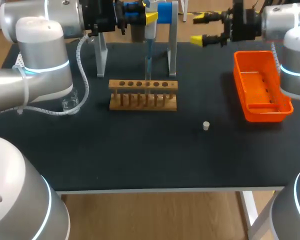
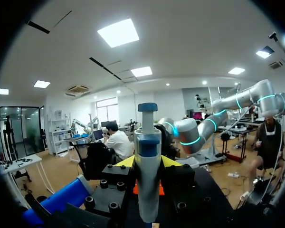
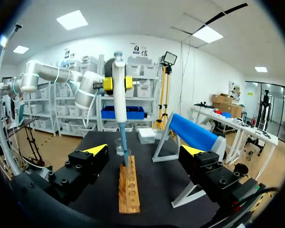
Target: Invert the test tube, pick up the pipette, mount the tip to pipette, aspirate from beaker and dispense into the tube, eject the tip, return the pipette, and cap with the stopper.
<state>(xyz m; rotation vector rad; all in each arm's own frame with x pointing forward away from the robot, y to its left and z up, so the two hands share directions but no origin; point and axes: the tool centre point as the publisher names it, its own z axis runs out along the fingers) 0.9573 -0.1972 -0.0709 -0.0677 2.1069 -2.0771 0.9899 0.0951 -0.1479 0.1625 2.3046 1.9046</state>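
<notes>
My left gripper (image 1: 149,18) is at the table's far side, shut on the grey and blue pipette (image 1: 150,31), which hangs upright. In the left wrist view the pipette (image 2: 147,156) stands between the yellow fingertips (image 2: 126,162). Its long tip (image 1: 148,62) reaches down to the wooden rack (image 1: 143,94). There a clear test tube (image 3: 128,165) stands in a hole. My right gripper (image 1: 206,29) hovers open to the right of the pipette, with nothing in it. The right wrist view has the pipette (image 3: 118,95) ahead of the open right gripper (image 3: 145,151). A small white stopper (image 1: 206,125) lies on the mat.
The pipette stand (image 1: 172,52) with its blue top straddles the area behind the rack. An orange bin (image 1: 261,85) sits at the right. A glass beaker (image 1: 70,103) stands at the left, under my left arm's cable.
</notes>
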